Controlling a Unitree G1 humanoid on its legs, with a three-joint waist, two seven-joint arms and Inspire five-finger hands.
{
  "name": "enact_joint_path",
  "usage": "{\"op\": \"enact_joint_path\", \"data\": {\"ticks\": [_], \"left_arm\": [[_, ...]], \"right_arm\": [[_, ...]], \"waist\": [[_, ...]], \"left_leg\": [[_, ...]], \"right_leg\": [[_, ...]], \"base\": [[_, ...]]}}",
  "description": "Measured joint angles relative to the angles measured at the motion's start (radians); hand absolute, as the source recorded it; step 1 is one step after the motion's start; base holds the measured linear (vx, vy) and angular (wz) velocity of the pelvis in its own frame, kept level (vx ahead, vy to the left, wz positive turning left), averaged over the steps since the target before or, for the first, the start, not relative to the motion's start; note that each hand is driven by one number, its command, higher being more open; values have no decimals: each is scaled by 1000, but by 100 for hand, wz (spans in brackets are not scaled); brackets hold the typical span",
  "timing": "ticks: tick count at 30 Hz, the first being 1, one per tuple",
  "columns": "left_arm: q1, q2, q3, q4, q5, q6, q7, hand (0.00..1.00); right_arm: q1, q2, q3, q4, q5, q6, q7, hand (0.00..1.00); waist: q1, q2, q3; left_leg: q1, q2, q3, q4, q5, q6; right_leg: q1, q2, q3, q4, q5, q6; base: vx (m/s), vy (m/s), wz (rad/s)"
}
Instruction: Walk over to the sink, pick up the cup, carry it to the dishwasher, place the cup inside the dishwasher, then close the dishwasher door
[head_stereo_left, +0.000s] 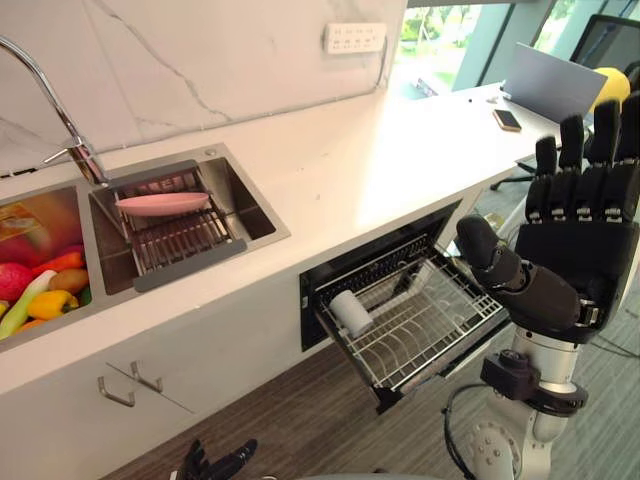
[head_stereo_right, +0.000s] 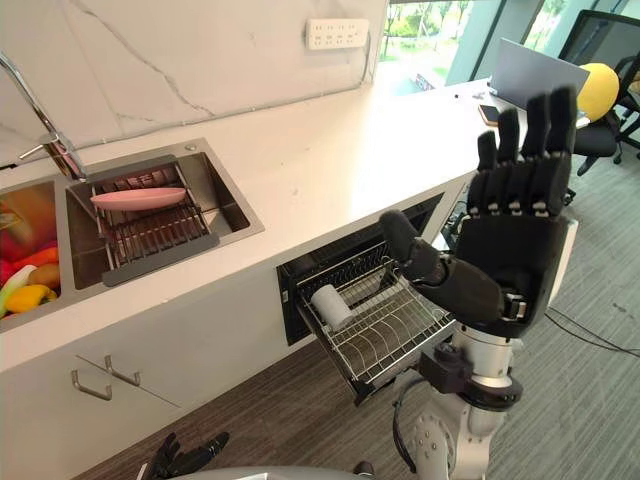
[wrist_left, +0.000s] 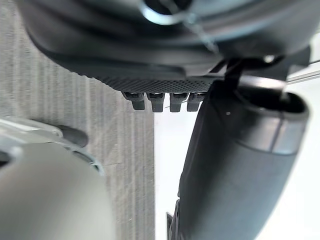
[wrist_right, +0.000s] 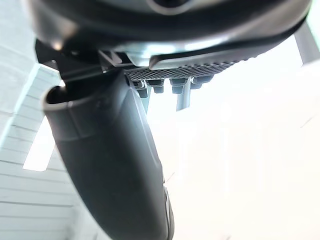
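Big picture first: the white surface (head_stereo_left: 400, 150) runs across my head views, with the sink (head_stereo_left: 235, 190) on the left and a pink plate (head_stereo_left: 162, 203) in its drainer. Below the edge, the dishwasher (head_stereo_left: 385, 250) stands open with its wire rack (head_stereo_left: 440, 335) pulled right out. My right hand (head_stereo_left: 585, 240) is raised in front of the camera, palm toward me, fingers straight and released, holding nothing. And there's the cup (head_stereo_left: 350, 312), white, lying on its side in the rack's back-left corner. My left hand (head_stereo_left: 215, 465) hangs low by the floor, fingers relaxed, empty too.

I'd call the placing done, so closing is the step in hand. Next I need to bring the right hand down to the rack's front edge and push it straight in, keeping clear of the cup, which I judge may roll.

The head views give me the cup and rack. The right wrist view shows its fingers (wrist_right: 157, 87) against bright light, and the left wrist view shows straight fingers (wrist_left: 157, 102) above grey flooring (wrist_left: 75, 110).
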Motion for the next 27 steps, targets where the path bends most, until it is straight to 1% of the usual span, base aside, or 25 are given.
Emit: {"op": "enact_joint_path", "data": {"ticks": [4, 6, 7, 8, 9, 10, 11, 12, 13, 14, 15, 16, 17, 18, 19, 20, 21, 22, 23, 24, 25, 27], "left_arm": [[-15, 1, 7, 23, -5, -12, 32, 100], [-15, -2, 34, 37, -15, -16, 46, 100], [-18, -4, 43, 52, -30, -17, 43, 100], [-30, 1, 50, 79, -35, -20, 38, 100], [-39, 3, 54, 97, -20, -35, 32, 100], [-39, -1, 57, 102, -4, -39, 32, 100], [-30, -15, 66, 111, 19, -46, 33, 100], [-21, -19, 67, 111, 26, -49, 40, 100], [6, -17, 67, 114, 47, -50, 57, 100], [26, -15, 67, 125, 58, -50, 67, 100], [30, -13, 67, 137, 61, -48, 68, 100], [33, -16, 66, 147, 92, -37, 74, 100], [27, -10, 62, 146, 124, -31, 78, 100], [19, -5, 59, 145, 136, -29, 78, 100], [4, 10, 33, 144, 142, -20, 79, 100], [-4, 23, 0, 135, 158, -9, 76, 100], [-25, 50, -31, 133, 164, 12, 64, 100], [-34, 62, -47, 133, 166, 22, 60, 100], [-53, 71, -61, 133, 169, 34, 45, 100], [-58, 72, -69, 133, 169, 36, 38, 100], [-66, 73, -86, 133, 174, 39, 26, 100], [-76, 80, -100, 132, 177, 39, 15, 100]], "right_arm": [[-51, -23, 45, 50, 2, 1, -12, 100], [-97, -37, 56, 118, -8, 5, -45, 100], [-107, -42, 52, 133, -17, 7, -59, 100], [-110, -58, 17, 143, -46, 19, -91, 100], [-110, -101, -38, 147, -62, 21, -125, 100], [-113, -125, -67, 151, -64, 22, -139, 100], [-126, -166, -119, 170, -70, 23, -156, 100], [-140, -175, -136, 187, -70, 25, -159, 100], [-161, -173, -151, 216, -67, 26, -156, 100], [-173, -160, -152, 237, -67, 26, -149, 100], [-172, -152, -153, 239, -68, 28, -147, 100], [-167, -139, -154, 237, -73, 28, -146, 100], [-162, -135, -164, 230, -92, 27, -157, 100], [-160, -135, -169, 224, -99, 27, -165, 100], [-152, -135, -181, 210, -118, 27, -179, 100], [-149, -133, -179, 207, -127, 27, -188, 100], [-143, -129, -179, 207, -129, 27, -187, 100], [-136, -130, -179, 204, -133, 28, -187, 100], [-121, -128, -180, 196, -148, 29, -194, 100], [-113, -128, -180, 189, -157, 31, -197, 100], [-97, -127, -180, 175, -166, 31, -197, 100], [-84, -127, -180, 169, -166, 31, -199, 100]], "waist": [[17, 1, 1], [30, 3, 2], [30, 5, 4], [28, 2, 3], [23, 4, 5], [22, 15, 5], [27, 26, 8], [31, 30, 8], [31, 29, 8], [33, 27, 10], [34, 29, 11], [32, 28, 16], [28, 33, 21], [25, 34, 24], [22, 34, 30], [13, 44, 41], [-4, 45, 50], [-12, 46, 55], [-29, 44, 62], [-32, 43, 62], [-32, 41, 63], [-41, 39, 66]], "left_leg": [[-21, -14, -61, 12, 3, 8], [-39, -31, -98, 20, -2, 19], [-42, -26, -83, 20, -21, 29], [-35, 6, 53, 21, -33, 29], [-31, 36, 173, 29, -20, 30], [-29, 41, 208, 27, 11, 30], [-20, 14, 183, 3, 59, 20], [-19, -3, 166, -10, 64, 28], [-19, -32, 142, -28, 72, 40], [-20, -45, 128, -38, 74, 44], [-19, -48, 121, -42, 73, 48], [-19, -49, 100, -49, 70, 55], [-15, -51, 78, -56, 65, 62], [-14, -53, 69, -58, 61, 68], [-12, -59, 45, -59, 52, 76], [-6, -59, 28, -60, 42, 94], [-3, -52, 2, -57, 38, 113], [1, -49, -12, -57, 39, 118], [14, -48, -31, -58, 42, 113], [21, -50, -34, -63, 43, 113], [42, -55, -30, -73, 40, 112], [60, -58, -30, -76, 33, 106]], "right_leg": [[26, -13, -77, 0, -2, 3], [67, -30, -182, 1, -6, 9], [83, -36, -217, 1, -8, 15], [117, -49, -303, 1, -6, 23], [158, -72, -385, 4, -6, 28], [174, -79, -416, 11, -9, 37], [192, -106, -446, 32, -18, 53], [194, -119, -452, 38, -18, 53], [201, -143, -461, 51, -16, 55], [196, -162, -461, 82, -13, 59], [190, -173, -461, 108, -13, 59], [168, -197, -457, 187, -13, 58], [140, -235, -453, 301, -12, 56], [124, -257, -445, 360, -10, 45], [72, -302, -398, 491, 12, -24], [-5, -328, -288, 631, 19, -98], [-92, -283, -132, 752, -76, -58], [-122, -247, -76, 781, -117, -45], [-155, -180, -11, 784, -180, -21], [-164, -154, -2, 766, -199, -20], [-185, -120, -18, 713, -223, -30], [-203, -101, -73, 626, -236, -50]], "base": [[-15, 5, 49], [-18, 12, 88], [-7, 28, 132], [18, 58, 194], [46, 83, 210], [110, 210, 197], [99, 234, 119], [92, 288, 110], [45, 231, 68], [49, 211, 58], [76, 175, 41], [98, 158, 45], [105, 150, 48], [98, 145, 53], [96, 143, 46], [119, 154, 57], [107, 100, 51], [125, 61, 66], [143, 53, 52], [192, 68, 38], [201, 42, 13], [161, -14, 2]]}}
